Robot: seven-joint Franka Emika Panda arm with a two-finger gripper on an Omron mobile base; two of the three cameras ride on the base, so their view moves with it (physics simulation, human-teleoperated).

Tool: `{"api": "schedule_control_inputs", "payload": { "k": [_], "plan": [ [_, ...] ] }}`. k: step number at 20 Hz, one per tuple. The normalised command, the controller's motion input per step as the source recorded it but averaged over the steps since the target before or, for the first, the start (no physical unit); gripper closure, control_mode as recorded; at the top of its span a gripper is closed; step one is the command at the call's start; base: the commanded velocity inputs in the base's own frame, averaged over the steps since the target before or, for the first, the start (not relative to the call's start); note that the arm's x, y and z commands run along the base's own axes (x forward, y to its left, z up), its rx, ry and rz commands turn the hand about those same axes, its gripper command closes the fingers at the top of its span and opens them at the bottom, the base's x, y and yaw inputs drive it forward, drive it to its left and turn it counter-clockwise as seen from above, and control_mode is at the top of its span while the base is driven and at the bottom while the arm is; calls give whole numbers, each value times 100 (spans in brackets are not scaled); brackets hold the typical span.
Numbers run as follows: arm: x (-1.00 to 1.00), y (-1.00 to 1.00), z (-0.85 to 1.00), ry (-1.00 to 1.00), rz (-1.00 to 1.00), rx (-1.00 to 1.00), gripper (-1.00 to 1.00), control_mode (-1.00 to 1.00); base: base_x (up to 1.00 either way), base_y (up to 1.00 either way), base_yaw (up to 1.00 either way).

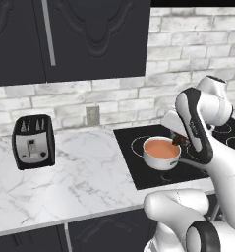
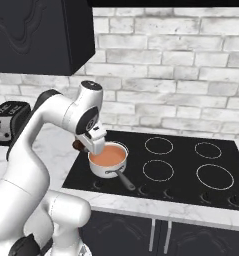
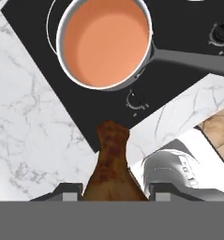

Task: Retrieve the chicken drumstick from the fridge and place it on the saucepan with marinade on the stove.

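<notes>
The white marble counter (image 1: pixel 79 182) is spreading out to the left of the claw in the left base view, running under the dark upper cabinets (image 1: pixel 70 39) and along the pale brick wall (image 2: pixel 181 75). The stove (image 2: pixel 181 175) is lying directly beneath and beyond the claw, its black glass showing white burner rings and a row of knobs along the front edge. A black toaster (image 1: pixel 34 141) is standing on the counter well away from the claw, far to its left.

The saucepan with marinade (image 3: pixel 104 44) is sitting on the stove just ahead of the claw, its orange-red liquid filling the round steel bowl and its long dark handle pointing off to the right in the hand view.

The claw (image 3: pixel 114 193) is hanging over the stove's near corner, beside the saucepan's rim, and it is clamping the chicken drumstick (image 3: pixel 112 164) between its two fingers. The drumstick's narrow end is pointing out away from the claw toward the pan; it is probably clear of the pan's rim, though the base views are too small to settle that.
</notes>
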Motion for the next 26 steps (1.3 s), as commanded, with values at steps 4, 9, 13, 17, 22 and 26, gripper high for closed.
{"api": "schedule_control_inputs", "payload": {
  "k": [4,9,13,17,22,26],
  "plan": [
    [41,2,0,12,0,0,100,-100,0,0,0],
    [55,0,-13,12,0,3,100,-100,0,0,0],
    [44,-1,-27,7,0,2,100,-100,0,0,0],
    [34,-2,-33,1,0,2,100,-100,0,0,0],
    [29,-9,-35,0,0,1,100,-100,0,0,0],
    [21,-15,-34,0,0,0,100,-100,0,0,0]
  ]
}}
